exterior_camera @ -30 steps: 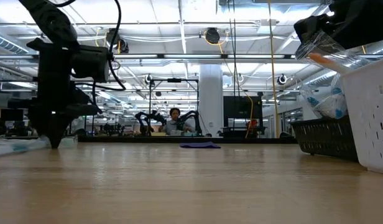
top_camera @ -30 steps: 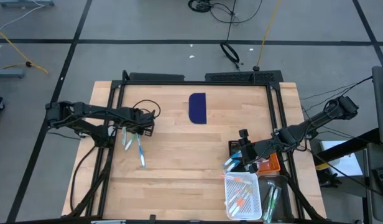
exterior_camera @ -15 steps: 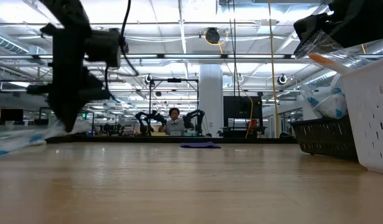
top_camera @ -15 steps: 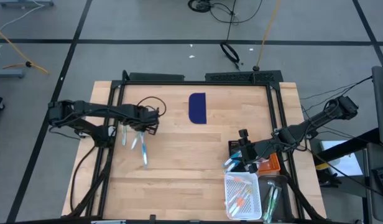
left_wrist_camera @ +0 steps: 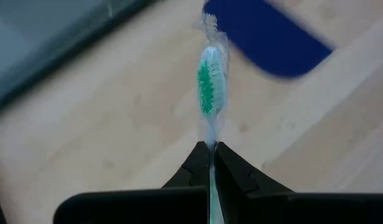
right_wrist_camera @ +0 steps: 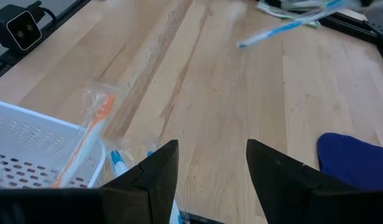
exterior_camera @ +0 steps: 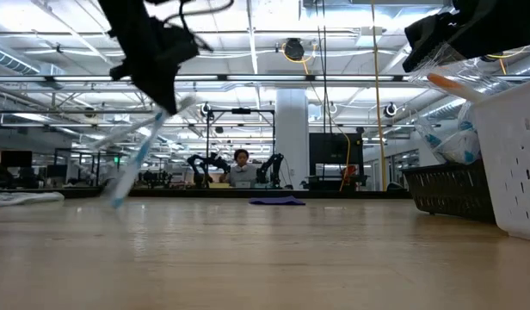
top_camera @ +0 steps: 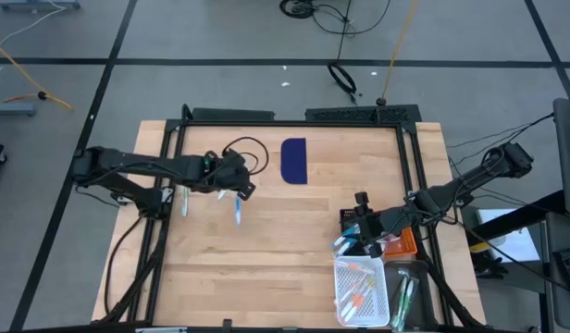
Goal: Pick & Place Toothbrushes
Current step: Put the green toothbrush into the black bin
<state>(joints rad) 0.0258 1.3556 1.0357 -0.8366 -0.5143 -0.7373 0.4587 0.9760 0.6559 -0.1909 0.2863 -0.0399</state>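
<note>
Left gripper [left_wrist_camera: 211, 163] pinches 2 thin clear-wrapped toothbrushes, one with green bristles, above smooth wood; right gripper [right_wrist_camera: 210, 171], spread, hovers by the perforated white basket [right_wrist_camera: 30, 146].

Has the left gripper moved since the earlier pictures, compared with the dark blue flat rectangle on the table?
Yes. In the high view the left gripper, shut on two wrapped toothbrushes, has moved rightward, closer to the dark blue flat rectangle.
</note>
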